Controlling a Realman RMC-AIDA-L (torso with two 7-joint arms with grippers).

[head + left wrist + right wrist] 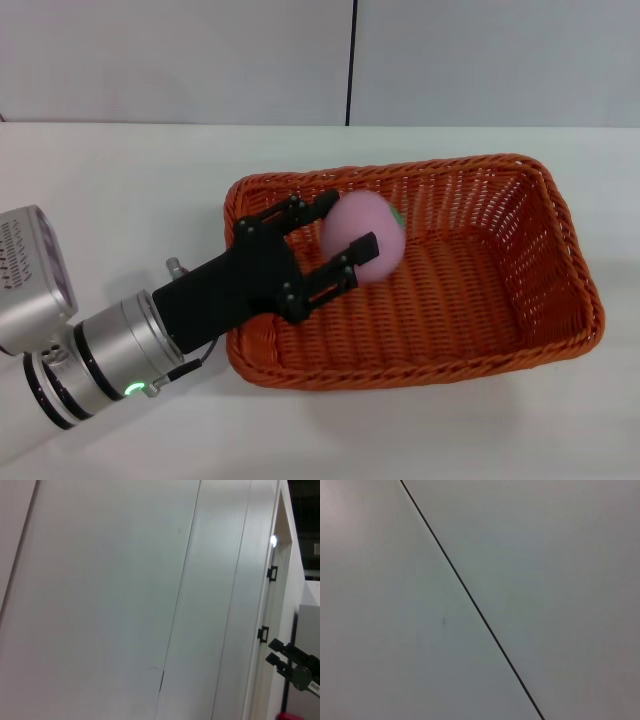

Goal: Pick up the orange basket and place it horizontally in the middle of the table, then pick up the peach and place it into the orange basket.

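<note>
In the head view the orange basket [470, 265] lies lengthwise across the middle of the white table [120, 180]. My left gripper [348, 222] reaches in over the basket's left rim. Its black fingers [362, 248] are opening around the pink peach [372, 218], one on each side. The peach hangs above the left part of the basket's floor, with a bit of green showing on its right side. Neither wrist view shows the basket or the peach. My right gripper shows at the right edge of the left wrist view.
The left arm's silver wrist [110, 350] stretches over the table's front left area. Behind the table's far edge stands a pale wall with a dark vertical seam [351, 60]. Both wrist views show pale wall panels.
</note>
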